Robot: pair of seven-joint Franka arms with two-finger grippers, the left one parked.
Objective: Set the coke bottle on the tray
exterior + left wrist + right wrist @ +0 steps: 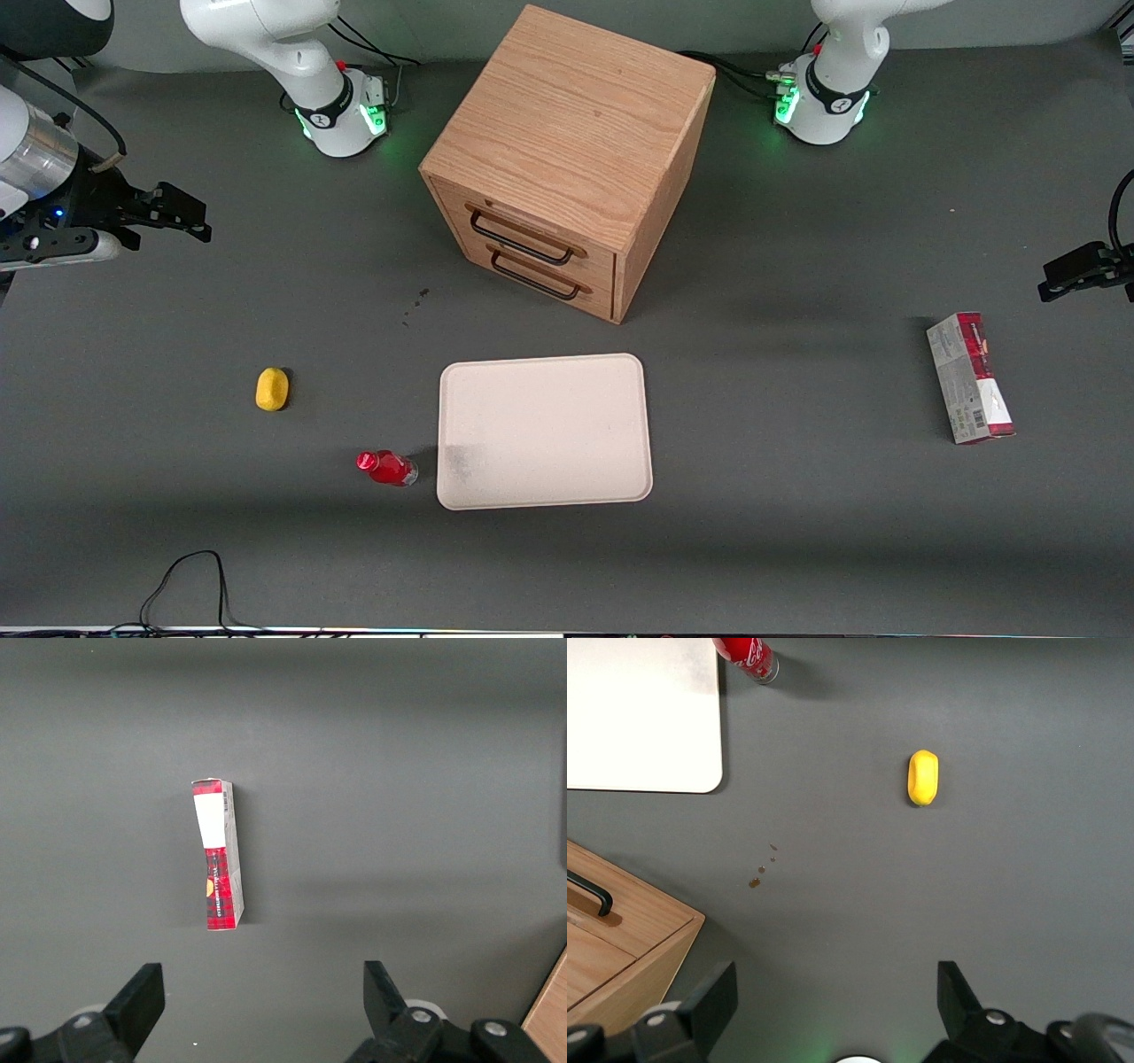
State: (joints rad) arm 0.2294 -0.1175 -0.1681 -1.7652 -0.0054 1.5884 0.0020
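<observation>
**Coke bottle on the mat beside the tray, gripper wide and clear of it**

I have the coke bottle point(387, 468) standing upright on the grey table point(797, 532), red cap pointing up and its clear base just beside the tray point(544, 431), close to the corner with the faint grey smudge. I can see a thin strip of table between bottle and rim, so they are not touching. In the right wrist view the bottle point(747, 657) is cut off at the frame edge, with only the red body and clear base visible next to the tray's rounded corner point(700, 771).

The tray is bare, lying flat in front of the wooden drawer cabinet point(567, 159), nearer to the front camera than the cabinet's two dark handles. A yellow lump point(272, 389) lies on the table near the bottle, farther from the front camera and more toward the working arm's end.

My gripper point(182, 217) hangs above the table at the working arm's end, well apart from the bottle and the lump. From the wrist camera its fingers point(709, 1005) stand wide apart with nothing between them, just grey table below.

A red-and-grey carton point(970, 378) lies flat toward the parked arm's end of the table.
</observation>
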